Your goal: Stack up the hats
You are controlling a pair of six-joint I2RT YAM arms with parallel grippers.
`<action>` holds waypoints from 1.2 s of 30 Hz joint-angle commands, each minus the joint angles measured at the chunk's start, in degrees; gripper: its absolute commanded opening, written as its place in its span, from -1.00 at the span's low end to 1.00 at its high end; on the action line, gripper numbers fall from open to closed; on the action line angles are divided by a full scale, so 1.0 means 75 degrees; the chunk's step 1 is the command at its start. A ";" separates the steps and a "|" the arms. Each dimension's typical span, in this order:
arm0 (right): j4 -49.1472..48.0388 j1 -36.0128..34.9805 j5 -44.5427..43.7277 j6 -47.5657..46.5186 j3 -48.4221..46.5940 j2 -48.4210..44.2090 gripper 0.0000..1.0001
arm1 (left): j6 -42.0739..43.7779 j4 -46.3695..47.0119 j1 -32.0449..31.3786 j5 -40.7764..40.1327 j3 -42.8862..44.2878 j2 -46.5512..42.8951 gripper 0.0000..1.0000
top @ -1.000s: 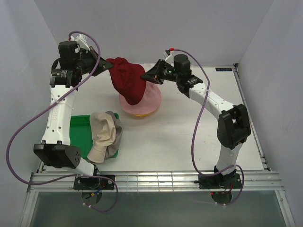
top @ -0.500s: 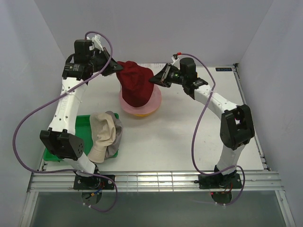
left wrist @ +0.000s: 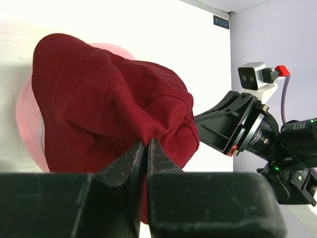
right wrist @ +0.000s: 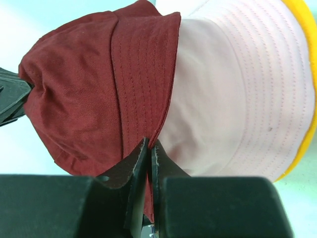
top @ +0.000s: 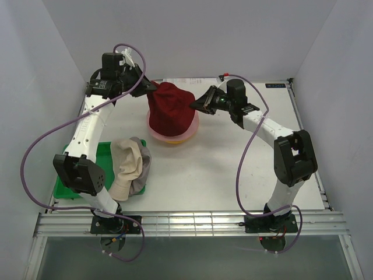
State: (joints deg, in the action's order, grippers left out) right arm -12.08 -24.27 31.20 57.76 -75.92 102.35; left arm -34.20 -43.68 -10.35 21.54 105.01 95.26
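Observation:
The dark red hat (top: 169, 108) hangs stretched between both grippers over the pink hat (top: 187, 129), which sits on the yellow-orange hat (top: 172, 140). My left gripper (top: 152, 88) is shut on the red hat's left brim, seen in the left wrist view (left wrist: 146, 143). My right gripper (top: 195, 104) is shut on its right brim, seen in the right wrist view (right wrist: 150, 144), where the red hat (right wrist: 89, 84) covers part of the pink hat (right wrist: 233, 94) with the yellow-orange brim (right wrist: 306, 29) behind. The cream-beige hat (top: 125, 160) lies on the grey hat (top: 141, 172) at the front left.
A green tray (top: 96, 157) lies under the left arm at the front left, partly under the cream and grey hats. White walls close in the table on three sides. A paper sheet (top: 183, 80) lies at the back edge.
Both grippers have carried the dark red hat to the right and down, further over the pink hat. The left arm has reached further right; the right gripper has pulled back right.

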 commanded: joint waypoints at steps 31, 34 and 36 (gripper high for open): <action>-0.1074 0.0295 0.0457 -0.0072 0.1169 -0.0193 -0.79 | -0.1240 0.1499 0.0979 -0.0600 -0.2433 -0.1885 0.70; -0.1085 0.0318 0.0481 -0.0072 0.1205 -0.0204 -0.80 | -0.1592 0.2038 0.1355 -0.0037 -0.3277 -0.2073 0.67; -0.1085 0.0330 0.0492 -0.0084 0.1205 -0.0205 -0.79 | -0.1663 0.2273 0.1368 0.0197 -0.3698 -0.2026 0.65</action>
State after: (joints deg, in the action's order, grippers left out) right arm -18.63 -22.20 33.95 58.35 -67.33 102.04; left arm -44.01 -30.37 -0.99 18.63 80.60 81.06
